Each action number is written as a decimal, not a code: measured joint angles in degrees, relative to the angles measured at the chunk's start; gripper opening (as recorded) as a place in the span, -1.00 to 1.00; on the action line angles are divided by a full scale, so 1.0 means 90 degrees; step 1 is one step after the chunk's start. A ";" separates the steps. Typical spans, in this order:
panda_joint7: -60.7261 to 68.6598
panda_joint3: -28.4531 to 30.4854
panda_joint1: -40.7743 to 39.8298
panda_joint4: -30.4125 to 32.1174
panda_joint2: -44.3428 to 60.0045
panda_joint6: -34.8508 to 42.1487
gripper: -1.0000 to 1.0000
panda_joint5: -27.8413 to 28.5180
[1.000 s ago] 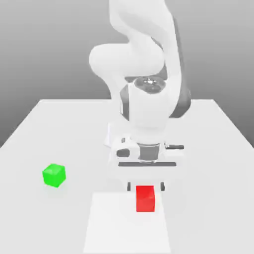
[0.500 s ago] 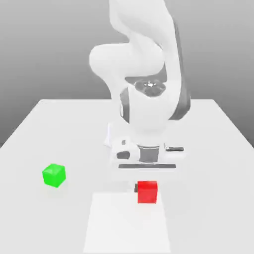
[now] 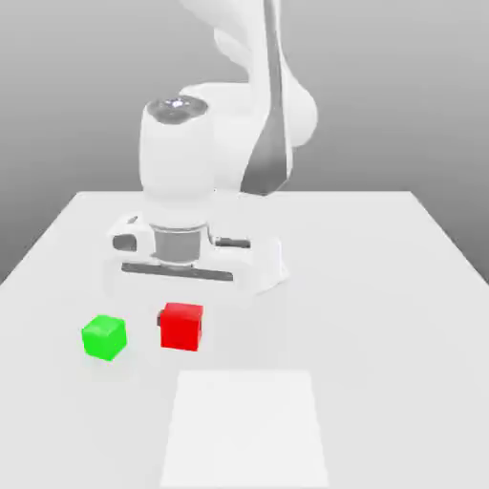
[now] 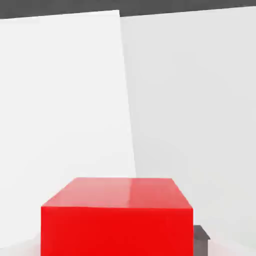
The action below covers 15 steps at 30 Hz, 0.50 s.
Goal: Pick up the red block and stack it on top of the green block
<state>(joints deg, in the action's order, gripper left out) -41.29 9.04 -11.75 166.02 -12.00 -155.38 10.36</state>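
Gripper: the gripper (image 3: 180,328) was pinched tight on the red block (image 3: 180,327), hanging point-down under the big white wrist, block clear of the table (image 3: 382,287) as far as I could judge.

Red block: sat right between the fingers; the hand view had it (image 4: 116,215) up close with a dark finger pad (image 4: 201,239) against one side.

Green block: the green block (image 3: 104,337) lay on the table just beside the gripper, toward the exterior view's left, and looked a touch lower than the carried cube. Not touching.

Risk 1: red cube seemed to ride low, so sliding straight across could clip the green one and shove it away.

Risk 2: letting go off-centre would probably tip the red cube off the edge, since both are about the same size.

Risk 3: smooth faces, so a weak pinch might let it slip or twist.

Looks: both cubes plain, sharp-edged, matte, one bright red, one bright green. Table was flat white with a paler rectangle (image 3: 245,430) at the front in the exterior view.
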 joint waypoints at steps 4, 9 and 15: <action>0.0449 0.0435 -0.0442 0.0075 -0.0220 0.0132 -1.00 0.0196; 0.1050 0.0997 -0.0960 0.0180 -0.0432 0.0258 -1.00 0.0380; 0.1826 0.1667 -0.1380 0.0299 -0.0487 0.0288 -1.00 0.0380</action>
<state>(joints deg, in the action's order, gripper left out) -24.85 24.05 -24.17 168.71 -16.39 -152.78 13.78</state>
